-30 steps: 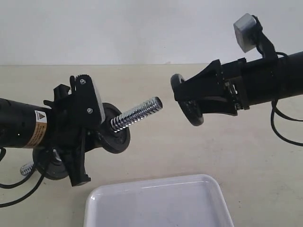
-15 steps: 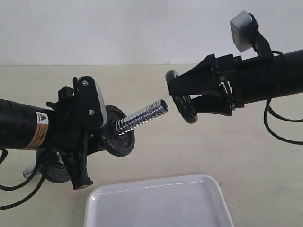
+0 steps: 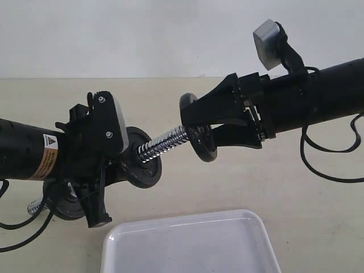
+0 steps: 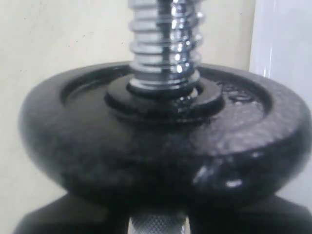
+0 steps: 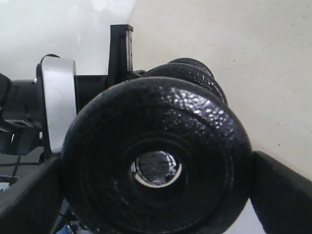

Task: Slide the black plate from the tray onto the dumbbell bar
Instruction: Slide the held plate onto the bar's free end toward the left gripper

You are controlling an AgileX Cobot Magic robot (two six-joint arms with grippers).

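My left gripper (image 3: 105,170) is shut on the middle of the dumbbell bar (image 3: 162,143), holding it tilted up to the right above the table. One black disc (image 3: 142,166) sits on the bar beside the fingers, and another (image 3: 61,200) at the far end. My right gripper (image 3: 206,122) is shut on the black plate (image 3: 203,147), held edge-on at the bar's threaded tip. In the right wrist view the plate (image 5: 161,122) fills the frame and the bar's end (image 5: 156,168) shows inside its centre hole. The left wrist view shows the threaded bar (image 4: 165,44) rising from a disc (image 4: 161,141).
The white tray (image 3: 187,244) lies at the front of the beige table, below both arms; its edge (image 4: 282,73) shows in the left wrist view. Black cables trail beside each arm. A grey camera block (image 3: 266,35) sits atop the right arm.
My right gripper has carried the black plate leftward and slightly down until the bar's tip meets the plate's hole. The left arm shifted a little early on, then held still.
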